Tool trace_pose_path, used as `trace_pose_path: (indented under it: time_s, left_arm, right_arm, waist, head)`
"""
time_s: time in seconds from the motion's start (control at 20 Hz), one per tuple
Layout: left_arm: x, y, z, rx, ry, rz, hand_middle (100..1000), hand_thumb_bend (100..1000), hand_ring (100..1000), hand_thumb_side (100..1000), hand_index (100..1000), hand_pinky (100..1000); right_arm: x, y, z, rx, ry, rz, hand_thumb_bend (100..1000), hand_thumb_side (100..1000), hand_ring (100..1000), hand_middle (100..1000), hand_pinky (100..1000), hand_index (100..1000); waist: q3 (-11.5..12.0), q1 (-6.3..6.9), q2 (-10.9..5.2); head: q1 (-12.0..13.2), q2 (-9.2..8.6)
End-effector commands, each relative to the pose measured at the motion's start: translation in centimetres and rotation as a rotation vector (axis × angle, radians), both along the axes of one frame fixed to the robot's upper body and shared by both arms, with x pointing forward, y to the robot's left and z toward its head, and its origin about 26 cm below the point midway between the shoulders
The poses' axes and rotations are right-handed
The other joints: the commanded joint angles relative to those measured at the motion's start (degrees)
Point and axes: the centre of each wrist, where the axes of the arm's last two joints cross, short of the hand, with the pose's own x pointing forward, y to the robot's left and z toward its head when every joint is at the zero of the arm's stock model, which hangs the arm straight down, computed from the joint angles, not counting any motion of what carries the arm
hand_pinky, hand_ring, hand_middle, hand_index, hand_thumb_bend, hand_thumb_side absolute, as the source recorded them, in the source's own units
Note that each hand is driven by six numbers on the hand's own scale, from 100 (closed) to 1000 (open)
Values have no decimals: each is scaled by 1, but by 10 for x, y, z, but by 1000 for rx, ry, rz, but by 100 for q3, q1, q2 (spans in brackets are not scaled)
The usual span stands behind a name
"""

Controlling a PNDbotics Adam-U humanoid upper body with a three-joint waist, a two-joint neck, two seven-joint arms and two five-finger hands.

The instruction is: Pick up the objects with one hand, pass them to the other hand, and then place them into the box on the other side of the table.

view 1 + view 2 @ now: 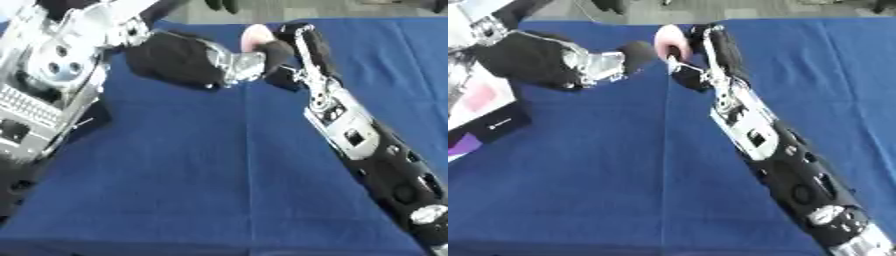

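Both hands are over the table: right hand (697, 52) curled around a pink object (667, 39), left hand (610, 62) higher up, not touching it.

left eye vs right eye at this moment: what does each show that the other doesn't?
Only the left eye view shows the silver, perforated upper left arm filling its left side. Only the right eye view shows a box at its left edge, with a pink patch and a dark side. Both show the right hand holding a pale pink object over the blue tablecloth, the left hand apart from it.
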Motion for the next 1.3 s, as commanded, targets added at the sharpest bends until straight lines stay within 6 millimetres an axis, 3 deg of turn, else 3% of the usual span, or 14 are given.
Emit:
trace_pose_path:
  time_s: [0.05,0.3,0.55,1.05,1.3]
  left_arm:
    - [-2,-6,5,56,-24,10,702,415,686,517,781,723]
    - [7,-14,4,146,-36,33,716,394,704,471,787,736]
    - [17,-16,2,194,-53,69,730,293,721,344,790,749]
    - [25,-13,1,308,-108,110,752,350,757,240,805,781]
    - [30,-12,0,354,-116,137,757,327,767,182,806,790]
  right_arm:
    - [0,5,11,15,-32,30,100,204,595,466,650,479]
    - [-3,8,12,33,-36,62,100,227,594,467,648,478]
    - [-6,9,15,48,-43,81,100,232,594,467,648,478]
    - [-8,8,12,48,-33,83,100,234,592,466,645,475]
    - [-10,8,10,39,-29,104,100,218,596,465,643,472]
  waist:
    - [15,79,-248]
    - [37,118,-266]
    - [23,132,-281]
    - [6,133,-274]
    - [0,124,-268]
  head:
    - [-7,36]
    - [-24,36]
    - [-14,36]
    - [23,36]
    - [55,36]
